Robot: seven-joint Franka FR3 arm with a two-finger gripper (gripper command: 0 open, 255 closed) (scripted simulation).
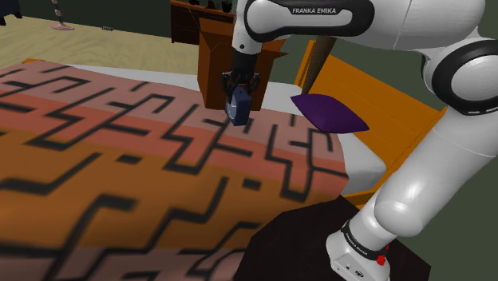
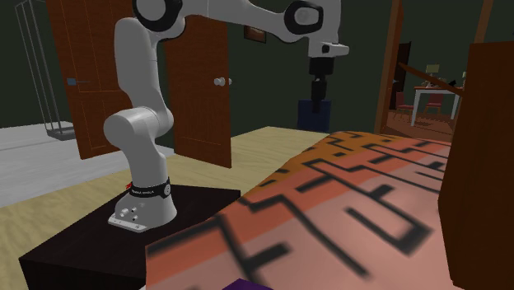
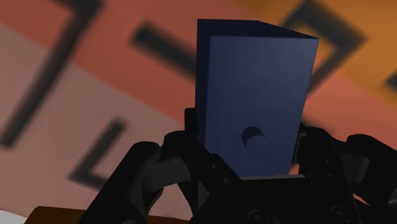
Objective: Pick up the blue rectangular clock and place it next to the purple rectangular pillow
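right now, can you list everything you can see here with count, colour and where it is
bedspread: 1, orange and pink bands with black lines, spread across the work surface
bed frame: 1, orange, at the shoulder view's right
clock: 1, dark blue, held over the bedspread
pillow: 1, purple, lying by the bed frame, apart from the clock
open cardboard box: 1, brown, beyond the clock
doors: 2, brown, at the second exterior view's left
stand: 1, dark, at the bedspread's edge
arm: 1, white with dark joints, on the stand
end effector: 1, black, shut on the clock
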